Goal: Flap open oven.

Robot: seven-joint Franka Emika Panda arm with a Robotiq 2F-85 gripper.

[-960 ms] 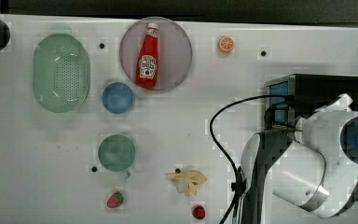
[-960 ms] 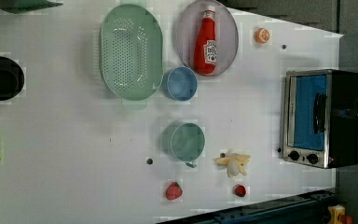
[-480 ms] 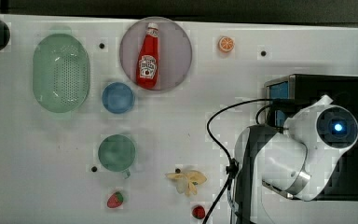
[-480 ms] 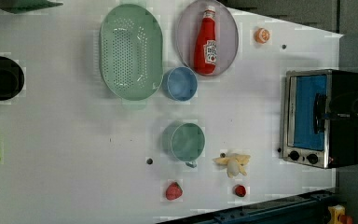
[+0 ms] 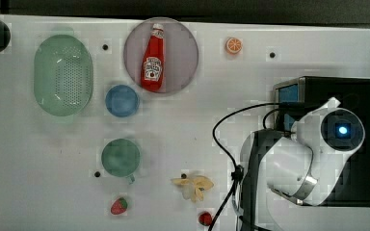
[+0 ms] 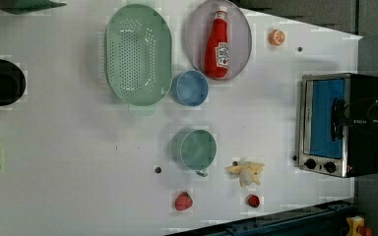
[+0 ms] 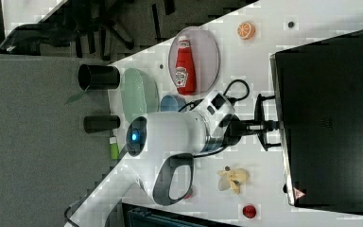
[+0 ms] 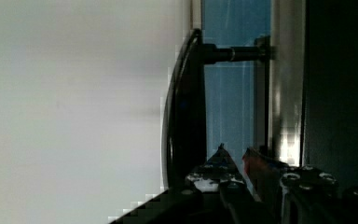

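Note:
The oven [image 5: 349,94] stands at the top view's right, with its black top under my arm. Its blue-tinted door [image 6: 325,118] is closed inside the silver frame, and small black knobs [image 6: 320,165] sit at one end. In the right view my gripper [image 7: 272,125] reaches in between the two posts of the bar handle [image 7: 260,101]. The wrist view has the dark bar handle [image 8: 186,107] running past the blue door [image 8: 228,102]. My gripper [image 8: 235,158] is shut with nothing between its fingers. Its fingertips [image 8: 220,158] sit just beside the bar, on the door side.
A ketchup bottle [image 5: 153,60] lies on a round plate [image 5: 183,53]. A green colander [image 5: 62,74], blue cup [image 5: 122,100], green mug [image 5: 120,158], banana peel [image 5: 192,185], strawberry [image 5: 118,206] and orange slice [image 5: 233,45] are spread over the white table. A black cable [image 5: 221,144] loops beside the arm.
My arm has come down over the oven. In the left view the gripper has come in from the right to the door's handle edge.

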